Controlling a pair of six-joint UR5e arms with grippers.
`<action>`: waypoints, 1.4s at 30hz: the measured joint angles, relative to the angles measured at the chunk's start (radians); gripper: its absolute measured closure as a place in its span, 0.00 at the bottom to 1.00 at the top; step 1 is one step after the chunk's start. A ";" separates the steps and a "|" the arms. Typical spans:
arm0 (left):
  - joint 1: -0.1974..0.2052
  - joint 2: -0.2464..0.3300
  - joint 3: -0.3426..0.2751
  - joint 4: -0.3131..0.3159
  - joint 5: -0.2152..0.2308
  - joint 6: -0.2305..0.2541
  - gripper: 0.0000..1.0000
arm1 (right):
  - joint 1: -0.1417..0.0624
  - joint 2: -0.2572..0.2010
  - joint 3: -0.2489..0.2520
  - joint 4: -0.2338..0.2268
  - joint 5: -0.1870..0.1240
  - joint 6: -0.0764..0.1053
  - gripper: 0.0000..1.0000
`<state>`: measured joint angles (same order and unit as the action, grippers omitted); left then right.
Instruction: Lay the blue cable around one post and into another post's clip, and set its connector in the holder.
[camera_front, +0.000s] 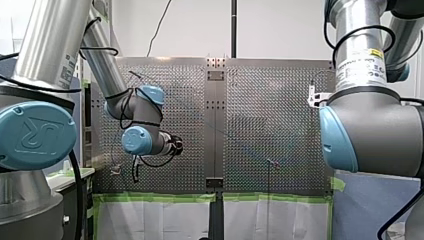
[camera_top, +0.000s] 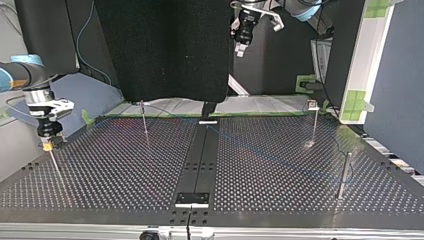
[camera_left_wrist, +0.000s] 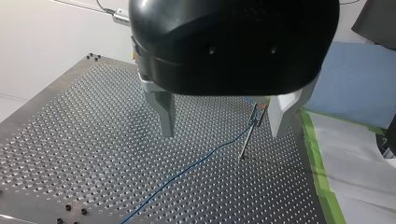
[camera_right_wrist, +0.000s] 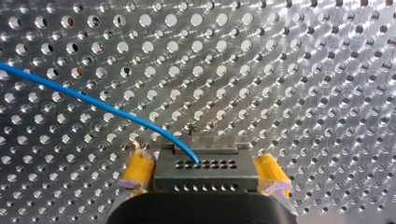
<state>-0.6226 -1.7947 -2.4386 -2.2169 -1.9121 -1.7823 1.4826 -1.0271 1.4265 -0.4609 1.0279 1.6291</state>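
Note:
In the right wrist view my right gripper (camera_right_wrist: 201, 163) has its yellow pads (camera_right_wrist: 137, 170) pressed against both sides of the grey connector (camera_right_wrist: 205, 175). The blue cable (camera_right_wrist: 93, 105) runs from the connector across the perforated plate. In the top view this gripper (camera_top: 47, 144) sits atop a thin post at the left edge. My left gripper (camera_left_wrist: 223, 133) hangs open above the plate with nothing between its metal fingers. Ahead of it stands a slim post with a clip (camera_left_wrist: 254, 114), and the cable (camera_left_wrist: 196, 163) leads away from that clip. The top view shows my left gripper (camera_top: 240, 47) high over the table.
Three more thin posts rise from the plate: one at the back left (camera_top: 144, 120), one at the back right (camera_top: 314, 122) and a thicker one at the right (camera_top: 344, 172). A dark centre strip (camera_top: 200, 160) splits the table. Green tape (camera_left_wrist: 322, 177) edges the plate.

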 joint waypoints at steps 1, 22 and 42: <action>0.000 0.000 0.000 0.000 0.000 0.000 0.00 | 0.000 0.000 0.000 0.001 0.000 0.000 0.01; 0.000 0.000 0.000 -0.003 -0.001 0.001 0.00 | 0.004 0.000 0.000 -0.019 -0.022 0.019 0.01; 0.000 0.000 0.000 -0.004 -0.002 0.001 0.00 | 0.011 0.000 0.000 -0.018 -0.023 0.028 0.01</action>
<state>-0.6225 -1.7947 -2.4387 -2.2205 -1.9143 -1.7809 1.4938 -1.0274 1.4264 -0.4785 1.0051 1.6570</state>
